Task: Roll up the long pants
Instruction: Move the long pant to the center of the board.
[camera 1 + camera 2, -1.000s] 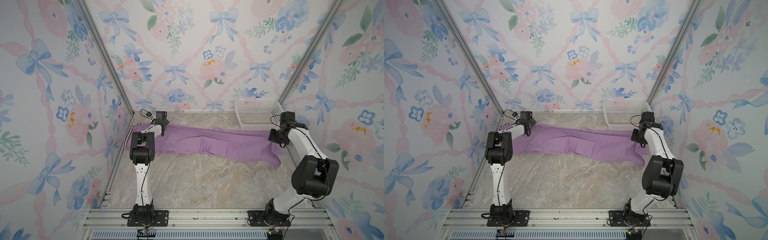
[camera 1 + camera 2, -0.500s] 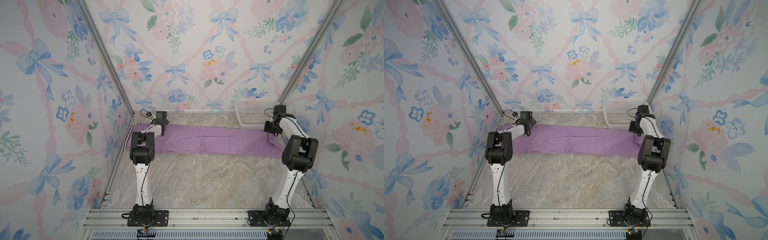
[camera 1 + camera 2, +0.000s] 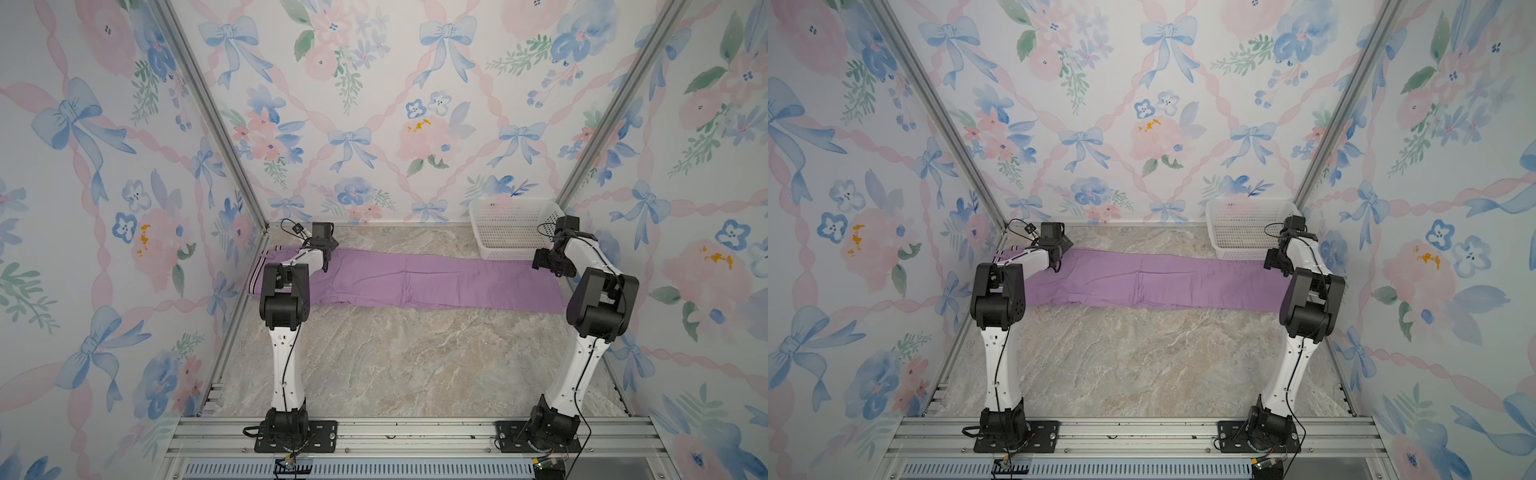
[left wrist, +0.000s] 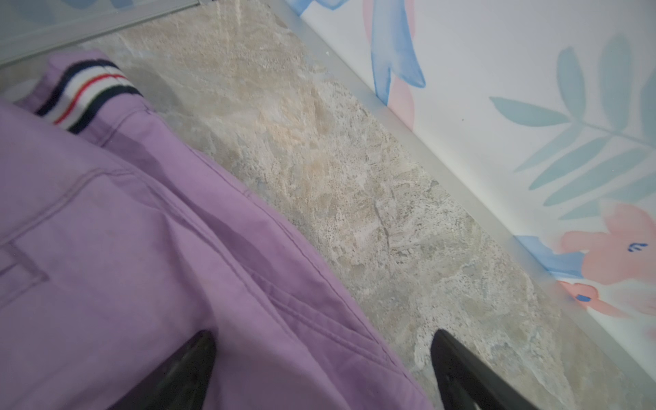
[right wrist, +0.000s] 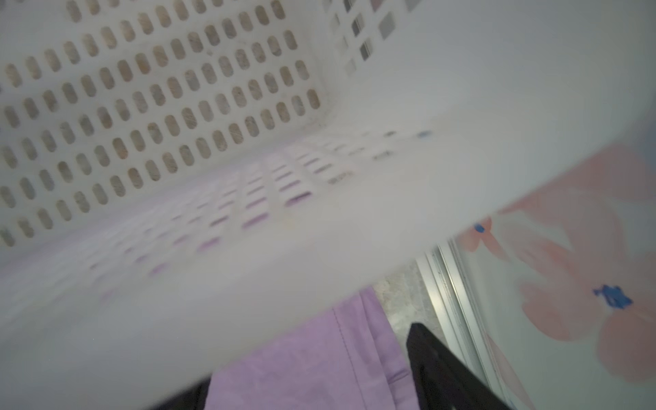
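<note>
The long pants point(image 3: 415, 278) point(image 3: 1142, 282) lie flat and stretched across the far part of the table. Their striped waistband point(image 3: 255, 276) point(image 4: 85, 94) is at the left and the leg ends are at the right. My left gripper point(image 3: 326, 266) point(image 3: 1057, 266) point(image 4: 323, 340) is open low over the hip area, one finger over the lilac fabric point(image 4: 124, 266) and one over bare table. My right gripper point(image 3: 548, 266) point(image 3: 1277, 266) point(image 5: 309, 362) stands open over the leg hem point(image 5: 355, 330), beside the basket, gripping nothing.
A white perforated basket point(image 3: 513, 226) point(image 3: 1246, 224) point(image 5: 177, 106) stands in the far right corner, touching the pants' far edge. Flowered walls close in the table on three sides. The marble tabletop point(image 3: 395, 357) stretches in front of the pants.
The right gripper pulled the leg ends right and farther back, straightening the pants, then opened and let go of the hem. The left arm has not moved.
</note>
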`<move>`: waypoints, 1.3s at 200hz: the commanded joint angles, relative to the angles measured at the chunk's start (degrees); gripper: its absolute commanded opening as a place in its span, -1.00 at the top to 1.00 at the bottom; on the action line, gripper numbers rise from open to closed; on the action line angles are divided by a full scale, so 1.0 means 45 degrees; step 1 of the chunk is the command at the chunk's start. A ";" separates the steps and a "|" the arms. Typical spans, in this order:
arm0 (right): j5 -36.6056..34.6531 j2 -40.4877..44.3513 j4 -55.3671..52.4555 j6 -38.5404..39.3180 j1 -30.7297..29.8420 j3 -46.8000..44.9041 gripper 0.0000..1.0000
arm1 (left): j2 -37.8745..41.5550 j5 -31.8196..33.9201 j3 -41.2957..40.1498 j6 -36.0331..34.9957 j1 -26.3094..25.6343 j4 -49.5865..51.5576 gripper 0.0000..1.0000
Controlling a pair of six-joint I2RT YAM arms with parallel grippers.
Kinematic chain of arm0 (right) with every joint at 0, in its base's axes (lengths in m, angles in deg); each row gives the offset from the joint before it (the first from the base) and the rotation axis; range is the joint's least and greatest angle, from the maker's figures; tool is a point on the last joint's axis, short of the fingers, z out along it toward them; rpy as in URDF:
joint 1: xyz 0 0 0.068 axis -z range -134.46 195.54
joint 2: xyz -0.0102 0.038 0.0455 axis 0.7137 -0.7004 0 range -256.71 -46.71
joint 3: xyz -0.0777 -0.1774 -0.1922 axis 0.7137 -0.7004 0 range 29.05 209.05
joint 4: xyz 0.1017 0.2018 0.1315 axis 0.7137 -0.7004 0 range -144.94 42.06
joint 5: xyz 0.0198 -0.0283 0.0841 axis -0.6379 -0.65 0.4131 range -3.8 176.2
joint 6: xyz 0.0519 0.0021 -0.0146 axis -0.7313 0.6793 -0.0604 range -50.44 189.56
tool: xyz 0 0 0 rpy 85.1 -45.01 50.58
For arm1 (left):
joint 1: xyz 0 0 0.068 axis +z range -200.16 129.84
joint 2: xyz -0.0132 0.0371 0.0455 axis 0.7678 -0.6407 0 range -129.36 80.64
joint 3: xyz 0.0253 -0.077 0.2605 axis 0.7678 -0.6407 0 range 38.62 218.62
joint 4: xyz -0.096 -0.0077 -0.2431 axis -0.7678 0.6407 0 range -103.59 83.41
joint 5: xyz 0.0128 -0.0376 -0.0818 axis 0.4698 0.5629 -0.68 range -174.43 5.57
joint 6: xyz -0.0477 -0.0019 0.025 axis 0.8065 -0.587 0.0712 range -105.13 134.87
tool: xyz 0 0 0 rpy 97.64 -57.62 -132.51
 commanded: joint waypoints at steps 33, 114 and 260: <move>0.0135 0.2484 0.0553 -0.0201 0.0653 -0.2276 -0.68 | -0.0487 -0.0297 -0.0003 -0.0128 0.0039 0.0212 -0.96; 0.3931 -0.0884 -0.0149 -0.0769 0.1449 -0.1321 -0.59 | -0.0307 -0.0305 -0.0128 -0.0273 0.0115 0.0206 -0.96; 0.5305 -0.1122 -0.0558 -0.1266 0.2494 -0.1260 1.00 | 0.1226 -0.0844 -0.2351 0.0236 0.0566 0.0187 -0.96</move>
